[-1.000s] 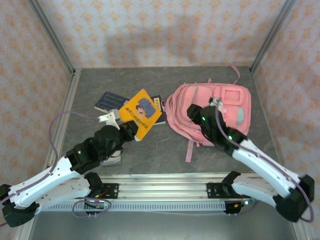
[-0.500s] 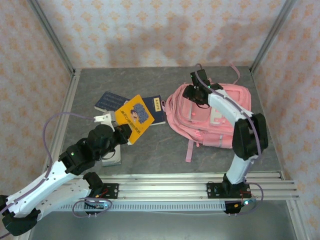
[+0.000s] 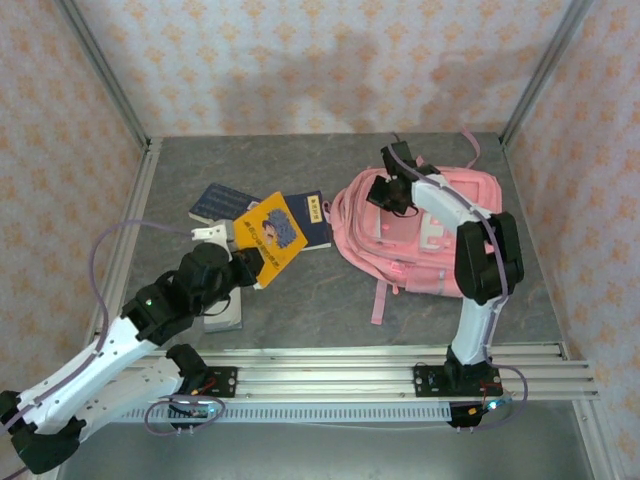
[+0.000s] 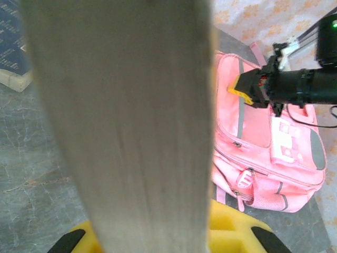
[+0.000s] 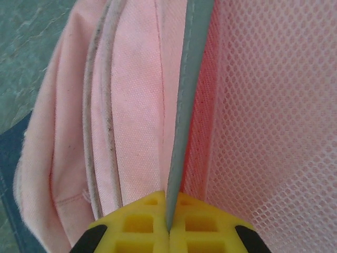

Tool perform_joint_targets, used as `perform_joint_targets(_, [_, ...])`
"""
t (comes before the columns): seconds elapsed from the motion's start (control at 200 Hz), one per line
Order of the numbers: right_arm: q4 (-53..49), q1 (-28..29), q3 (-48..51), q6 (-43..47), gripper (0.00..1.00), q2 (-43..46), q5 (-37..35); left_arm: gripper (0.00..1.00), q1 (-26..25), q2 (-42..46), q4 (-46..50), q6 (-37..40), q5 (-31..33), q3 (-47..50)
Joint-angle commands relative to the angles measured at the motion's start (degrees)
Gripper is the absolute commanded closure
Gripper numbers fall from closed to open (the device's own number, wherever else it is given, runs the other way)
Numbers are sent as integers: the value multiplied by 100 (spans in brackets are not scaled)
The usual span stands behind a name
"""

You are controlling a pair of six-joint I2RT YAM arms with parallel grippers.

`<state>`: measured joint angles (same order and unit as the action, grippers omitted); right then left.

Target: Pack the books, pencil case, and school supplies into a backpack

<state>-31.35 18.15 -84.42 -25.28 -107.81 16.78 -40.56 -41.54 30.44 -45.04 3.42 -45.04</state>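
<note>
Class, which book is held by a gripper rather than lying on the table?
The yellow book, gripped by the left gripper and tilted up; the two navy books and the grey book lie flat.

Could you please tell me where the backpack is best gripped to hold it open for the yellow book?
On the backpack, take the grey-bound rim of its opening from above: that thin edge stands up between the fabric layers, and the right gripper is shut on it.

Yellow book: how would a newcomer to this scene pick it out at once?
Start at the pink backpack on the table's right. Left of it lie dark navy books. The yellow book, with a cartoon cover, is tilted over them in the left gripper.
</note>
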Motion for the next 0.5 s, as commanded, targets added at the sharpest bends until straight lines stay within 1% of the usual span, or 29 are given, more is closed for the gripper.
perform_joint_targets(0.0, [142, 40, 278, 528, 100, 894, 660, 100, 206, -425, -477, 55, -446, -361])
perform_joint_targets(0.115, [279, -14, 625, 1111, 100, 1470, 1420, 100, 280, -898, -812, 20, -699, -490])
perform_joint_targets(0.18, [351, -127, 777, 1185, 100, 1681, 2152, 100, 300, -1086, -1011, 72, -833, -556])
perform_joint_targets(0.225, [357, -191, 832, 1215, 100, 1790, 2525, 100, 319, -1205, -1101, 123, -898, -624])
perform_joint_targets(0.35, [584, -255, 1116, 1223, 100, 2205, 2703, 100, 433, -1488, -1232, 207, -1005, -787])
perform_joint_targets(0.495, [881, -377, 1406, 1066, 100, 2394, 3276, 100, 608, -1741, -1769, 96, -1473, -710])
